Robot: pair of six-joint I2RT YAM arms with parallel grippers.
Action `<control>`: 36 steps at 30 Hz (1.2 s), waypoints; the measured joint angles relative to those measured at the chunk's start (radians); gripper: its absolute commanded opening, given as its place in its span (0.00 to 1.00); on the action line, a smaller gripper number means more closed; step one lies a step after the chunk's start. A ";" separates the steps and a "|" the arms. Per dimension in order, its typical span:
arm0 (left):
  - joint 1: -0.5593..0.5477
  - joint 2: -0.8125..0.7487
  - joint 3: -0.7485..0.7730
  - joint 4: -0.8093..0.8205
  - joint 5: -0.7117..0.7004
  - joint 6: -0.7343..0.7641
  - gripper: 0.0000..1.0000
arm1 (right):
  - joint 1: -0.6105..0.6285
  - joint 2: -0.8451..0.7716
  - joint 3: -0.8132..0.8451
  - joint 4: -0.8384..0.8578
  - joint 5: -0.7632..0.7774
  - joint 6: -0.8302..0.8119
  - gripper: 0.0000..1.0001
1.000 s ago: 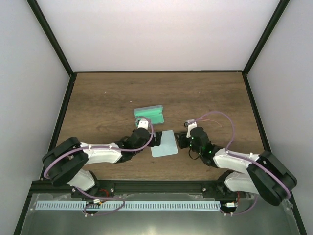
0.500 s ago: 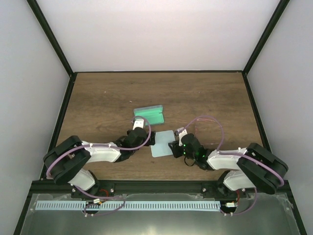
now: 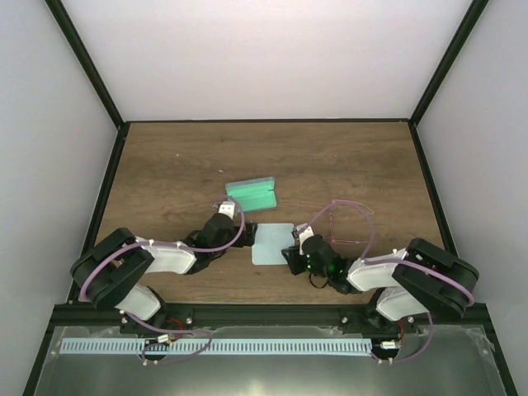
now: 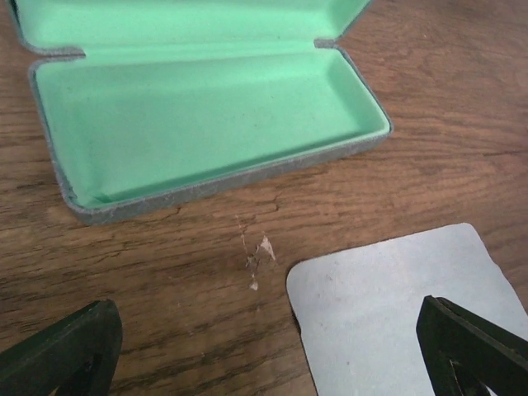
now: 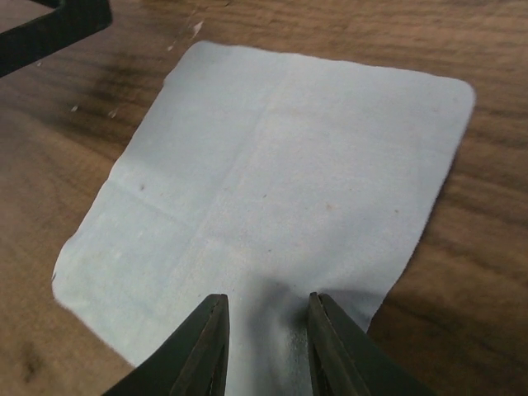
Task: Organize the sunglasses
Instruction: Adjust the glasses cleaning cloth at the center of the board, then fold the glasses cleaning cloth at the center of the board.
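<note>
At mid-surface, on the brown wood-grain surface (image 3: 346,165):

Case (image 4: 206,115): hard, oblong, with rounded corners and the lid thrown open. The outside is grey and felt-like, the lining smooth mint green.

Cloth (image 5: 280,181): thin, pale blue-grey and roughly square with rounded corners. Faint fold creases cross it. It lies flat at 6 o'clock of the case, with a strip of bare wood between them. A few pale flecks sit on the wood in that strip.

Left gripper (image 4: 264,330): at 9 o'clock of the cloth, pointing toward the case. Its dark fingers are spread fully wide and hold nothing.

Right gripper (image 5: 266,301): at 5 o'clock of the cloth. The fingers stand a narrow gap apart at the cloth's near edge, with a strip of fabric between them. The cloth lies flat, unlifted, and no pinch shows.
</note>
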 measured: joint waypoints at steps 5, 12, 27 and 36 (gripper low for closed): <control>0.029 0.000 -0.048 0.098 0.125 0.056 1.00 | 0.057 -0.031 -0.020 -0.009 0.026 0.026 0.33; 0.029 -0.050 -0.083 0.187 0.174 0.138 1.00 | 0.063 -0.119 -0.020 -0.100 0.114 0.048 0.46; 0.029 0.046 -0.081 0.303 0.269 0.346 0.85 | 0.028 -0.399 0.024 -0.108 0.328 -0.046 0.71; 0.040 0.052 -0.095 0.352 0.331 0.418 0.65 | -0.095 -0.507 0.015 -0.114 0.231 -0.120 0.64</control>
